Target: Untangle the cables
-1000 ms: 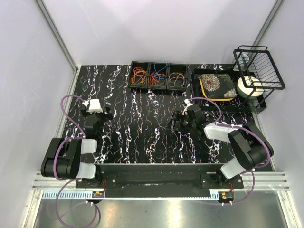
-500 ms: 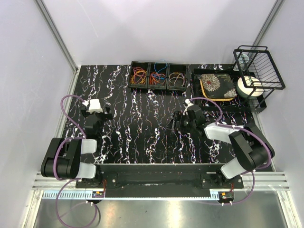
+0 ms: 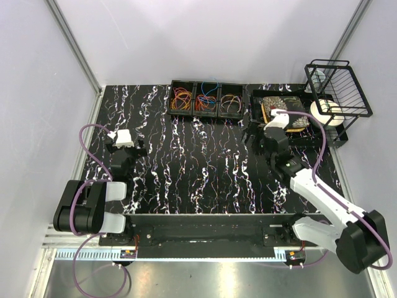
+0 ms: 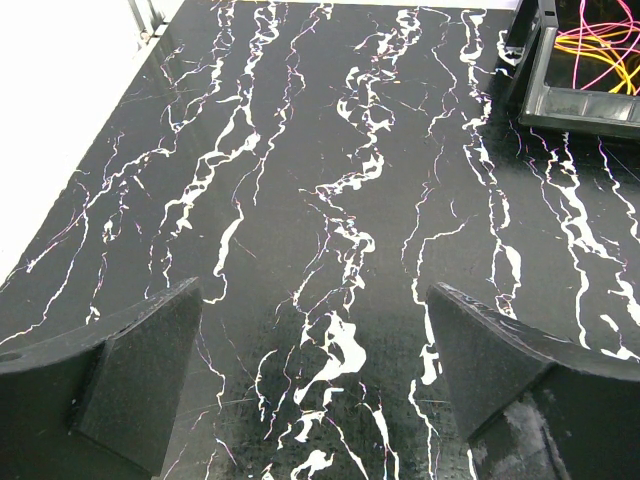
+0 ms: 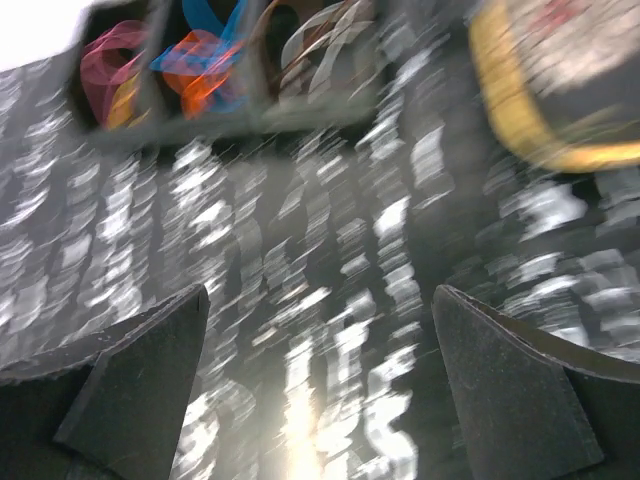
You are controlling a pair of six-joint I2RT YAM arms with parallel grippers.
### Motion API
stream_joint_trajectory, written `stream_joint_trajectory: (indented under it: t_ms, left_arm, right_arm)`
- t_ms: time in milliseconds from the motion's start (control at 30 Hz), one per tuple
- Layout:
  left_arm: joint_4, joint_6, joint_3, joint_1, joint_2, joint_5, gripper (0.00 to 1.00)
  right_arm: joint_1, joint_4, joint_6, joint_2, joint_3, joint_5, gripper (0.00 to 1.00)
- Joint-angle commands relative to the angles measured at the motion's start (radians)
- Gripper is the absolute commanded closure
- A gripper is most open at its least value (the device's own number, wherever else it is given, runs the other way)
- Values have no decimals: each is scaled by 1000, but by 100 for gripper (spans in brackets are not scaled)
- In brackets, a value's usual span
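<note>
A: Entry one, cables [image 3: 183,98]?
B: Coloured loops lying in all three compartments of the black bin [image 3: 206,115], at the far edge of the table [image 3: 186,167].
A: Left gripper [image 4: 315,370]?
B: Jaws spread wide, nothing held, over bare marbled tabletop.
A: Right gripper [image 5: 320,370]?
B: Jaws wide apart, nothing held, facing the bin; its view is blurred.

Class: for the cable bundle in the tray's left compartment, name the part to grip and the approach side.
Pinch an outer loop of the cables from straight above; the tray walls likely block sideways approaches, and the thin loops lie piled flat.
</note>
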Motion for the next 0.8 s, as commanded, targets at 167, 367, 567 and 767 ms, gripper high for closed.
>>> stream_joint_trajectory:
  t_ms: [167, 367, 567, 767]
  left_arm:
    - [73, 7, 9, 3, 1, 10, 1]
    - [73, 9, 9, 3, 4, 10, 1]
    - [75, 7, 7, 1, 3, 10, 1]
    - [75, 9, 9, 1, 3, 11, 1]
  right_arm:
    - [-60, 497, -545, -188, -332, 388, 0]
    - [-196, 756, -543, -201, -498, 268, 0]
    - [-298, 1166, -510, 106, -573, 148, 0]
    - [-370, 1377, -496, 405, -538, 35, 0]
